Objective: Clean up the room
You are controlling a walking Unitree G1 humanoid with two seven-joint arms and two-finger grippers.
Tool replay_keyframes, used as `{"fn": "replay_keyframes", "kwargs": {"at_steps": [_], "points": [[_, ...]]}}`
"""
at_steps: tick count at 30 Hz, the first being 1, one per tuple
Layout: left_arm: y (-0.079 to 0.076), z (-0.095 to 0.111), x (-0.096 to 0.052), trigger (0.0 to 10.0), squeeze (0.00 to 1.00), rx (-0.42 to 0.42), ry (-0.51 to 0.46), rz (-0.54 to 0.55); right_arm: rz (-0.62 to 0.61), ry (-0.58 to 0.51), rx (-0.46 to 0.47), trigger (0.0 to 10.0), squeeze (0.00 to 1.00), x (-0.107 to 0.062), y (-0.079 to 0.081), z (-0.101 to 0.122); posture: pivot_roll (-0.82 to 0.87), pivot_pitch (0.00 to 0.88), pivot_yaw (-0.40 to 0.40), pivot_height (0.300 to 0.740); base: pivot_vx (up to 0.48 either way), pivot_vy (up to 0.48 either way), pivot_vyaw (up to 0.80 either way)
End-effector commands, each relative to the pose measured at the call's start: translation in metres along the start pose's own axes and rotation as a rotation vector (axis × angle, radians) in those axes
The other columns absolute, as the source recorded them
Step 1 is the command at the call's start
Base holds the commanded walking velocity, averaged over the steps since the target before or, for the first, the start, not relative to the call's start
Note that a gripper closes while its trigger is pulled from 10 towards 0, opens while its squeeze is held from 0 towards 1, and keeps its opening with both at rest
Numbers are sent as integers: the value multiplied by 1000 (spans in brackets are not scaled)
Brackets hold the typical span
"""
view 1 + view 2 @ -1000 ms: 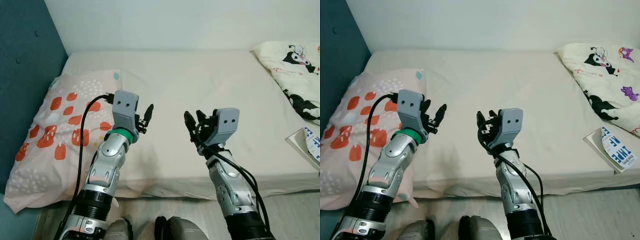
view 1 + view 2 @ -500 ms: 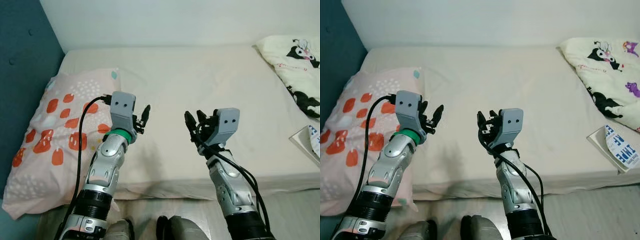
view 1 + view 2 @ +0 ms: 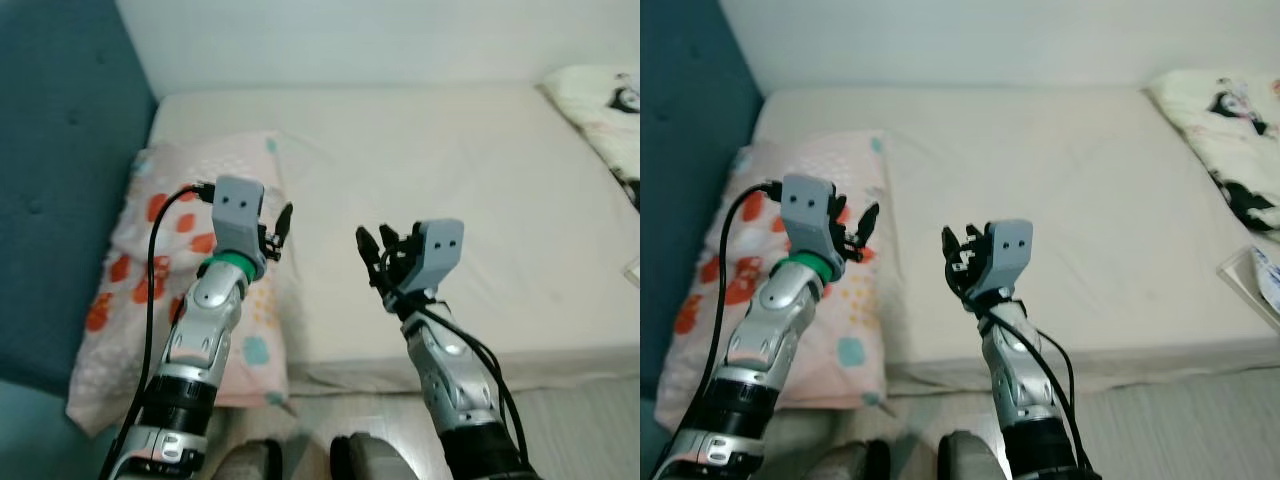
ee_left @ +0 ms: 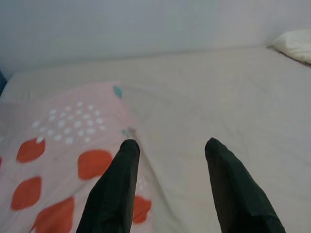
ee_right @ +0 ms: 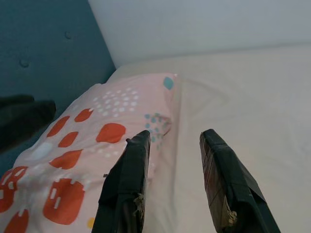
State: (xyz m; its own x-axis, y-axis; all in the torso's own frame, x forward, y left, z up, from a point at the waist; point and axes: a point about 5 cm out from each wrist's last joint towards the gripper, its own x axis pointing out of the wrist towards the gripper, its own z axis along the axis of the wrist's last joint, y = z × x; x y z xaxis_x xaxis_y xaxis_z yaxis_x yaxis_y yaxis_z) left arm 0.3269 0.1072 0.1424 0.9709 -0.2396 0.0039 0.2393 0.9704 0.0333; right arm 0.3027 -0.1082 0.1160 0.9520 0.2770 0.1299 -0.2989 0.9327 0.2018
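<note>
Far left I've got the blue headboard (image 3: pixel 60 150), then the pink pillow (image 3: pixel 150 260) with red blotches, lying along the left side of the bed (image 3: pixel 420 160) with its near end hanging off the mattress edge. It looks skewed, not squared up at the head, so I'd call that the thing to fix. My left gripper (image 3: pixel 277 232) is raised just over the pillow's inner edge; in the left wrist view its fingers (image 4: pixel 116 189) stand apart with nothing between them. My right gripper (image 3: pixel 377 262) is up over the bare sheet, near the middle, also spread and empty, pointed toward the pillow in the right wrist view. Far right, a cream cartoon-print blanket (image 3: pixel 1230 130) is bunched at the corner, and a book or booklet (image 3: pixel 1255 285) sits at the bed's near right edge. Progress: I'd judge barely started. Nothing is gripped; pillow, blanket and book all appear unsorted.
</note>
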Motion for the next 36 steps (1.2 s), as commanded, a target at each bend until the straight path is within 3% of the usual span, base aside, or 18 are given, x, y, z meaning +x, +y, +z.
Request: {"fn": "replay_keyframes", "kwargs": {"at_steps": [1, 25, 36], "points": [[-5, -2, -1, 10000, 0, 13, 4, -23, -3, 10, -11, 10000, 0, -2, -2, -3, -50, 10, 24, 740, 0, 0, 0], [-11, -11, -6, 10000, 0, 34, 26, -38, 47, 26, -11, 10000, 0, 4, 7, -10, -20, 5, 14, 740, 0, 0, 0], [-6, -16, -9, 10000, 0, 61, 37, -29, 55, 33, -17, 10000, 0, 2, 9, -12, -28, 14, 1, 740, 0, 0, 0]]}}
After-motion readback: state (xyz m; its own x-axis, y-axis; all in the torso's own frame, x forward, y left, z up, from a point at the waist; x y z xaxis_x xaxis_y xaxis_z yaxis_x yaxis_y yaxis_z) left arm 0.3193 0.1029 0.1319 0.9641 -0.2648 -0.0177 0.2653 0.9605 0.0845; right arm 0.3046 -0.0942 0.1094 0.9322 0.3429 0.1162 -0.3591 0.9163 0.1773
